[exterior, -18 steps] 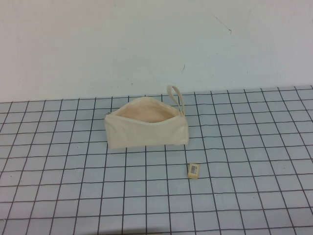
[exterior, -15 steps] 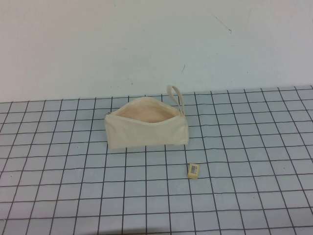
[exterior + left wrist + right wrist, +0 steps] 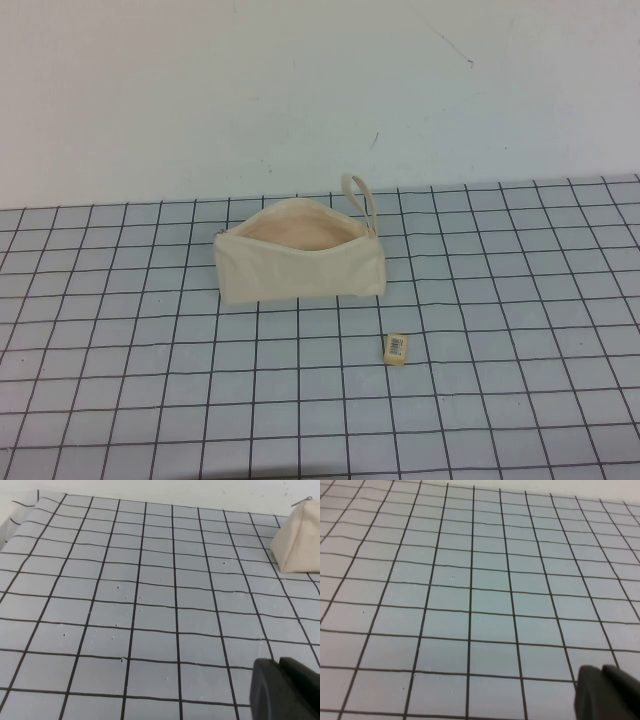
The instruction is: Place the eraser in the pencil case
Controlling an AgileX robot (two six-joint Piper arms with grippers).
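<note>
In the high view the pencil case (image 3: 298, 262) stood slightly left of centre frame on the gridded mat (image 3: 520, 300), its mouth gaping to show the beige-pink lining, its loop strap (image 3: 360, 203) rising at its upper right end. The eraser (image 3: 396, 347) lay below and right of it, well apart. Neither arm appeared there. The left gripper (image 3: 287, 690) filled the lower right corner of its wrist view, the right gripper (image 3: 610, 692) likewise; whether their fingers were apart or together could not be told.
</note>
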